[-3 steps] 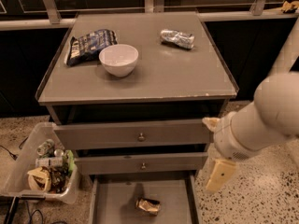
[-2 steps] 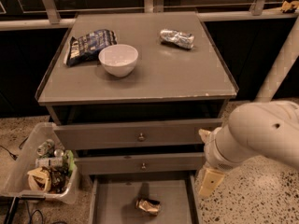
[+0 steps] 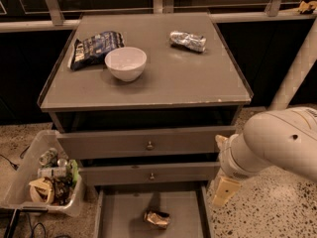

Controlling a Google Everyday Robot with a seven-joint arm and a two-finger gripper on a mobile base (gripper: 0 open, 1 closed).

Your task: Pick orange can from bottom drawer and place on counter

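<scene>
The orange can [image 3: 157, 218], small and dented, lies on its side on the grey floor of the open bottom drawer [image 3: 121, 214], near the middle. My gripper [image 3: 225, 191] hangs at the end of the big white arm [image 3: 270, 143], just outside the drawer's right wall, above and to the right of the can and apart from it. It holds nothing that I can see. The counter [image 3: 163, 81] is the flat grey cabinet top above.
On the counter stand a white bowl [image 3: 126, 62], a dark blue chip bag [image 3: 94, 47] and a silver-grey dented can [image 3: 187, 40]. Two knobbed drawers [image 3: 148, 144] are slightly open above the bottom one. A clear bin of trash [image 3: 44, 177] sits on the floor at the left.
My arm has come down and a little to the left, bringing the gripper lower beside the bottom drawer's right wall. The orange can has not moved.
</scene>
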